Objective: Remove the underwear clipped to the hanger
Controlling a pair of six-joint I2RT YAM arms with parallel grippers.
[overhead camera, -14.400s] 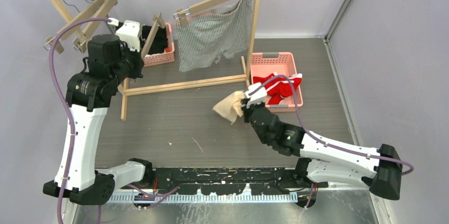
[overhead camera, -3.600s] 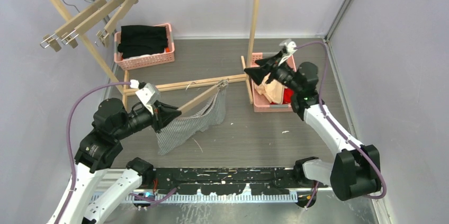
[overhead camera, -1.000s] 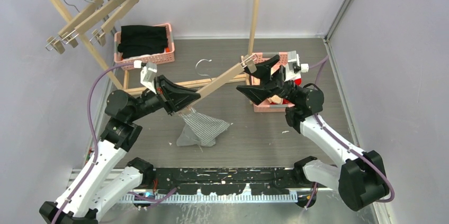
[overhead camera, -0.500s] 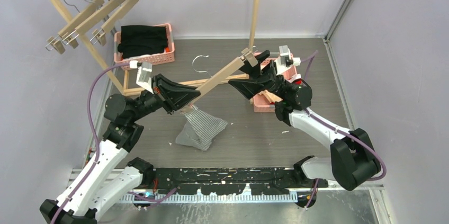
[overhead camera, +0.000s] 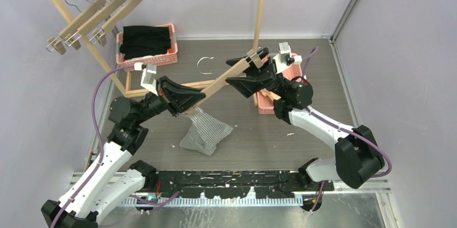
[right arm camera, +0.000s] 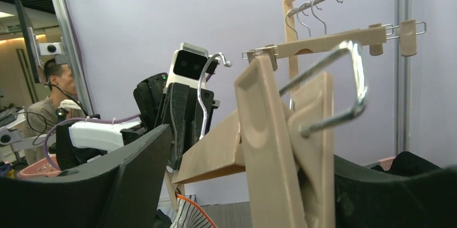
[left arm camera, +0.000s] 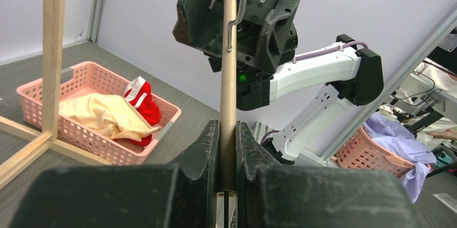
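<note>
Just beneath the left claw (overhead camera: 200, 98) and hanger (overhead camera: 226, 74): grey striped underwear (overhead camera: 207, 133).

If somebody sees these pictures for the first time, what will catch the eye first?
A wooden hanger is held slantwise in mid-air: the left gripper is clamped on its bar, and the open right gripper straddles the clip at its far end. Beneath it the grey striped underwear hangs from the lower clip, clear of the table; the pink basket at the right holds the red underwear and the cream underwear.
</note>
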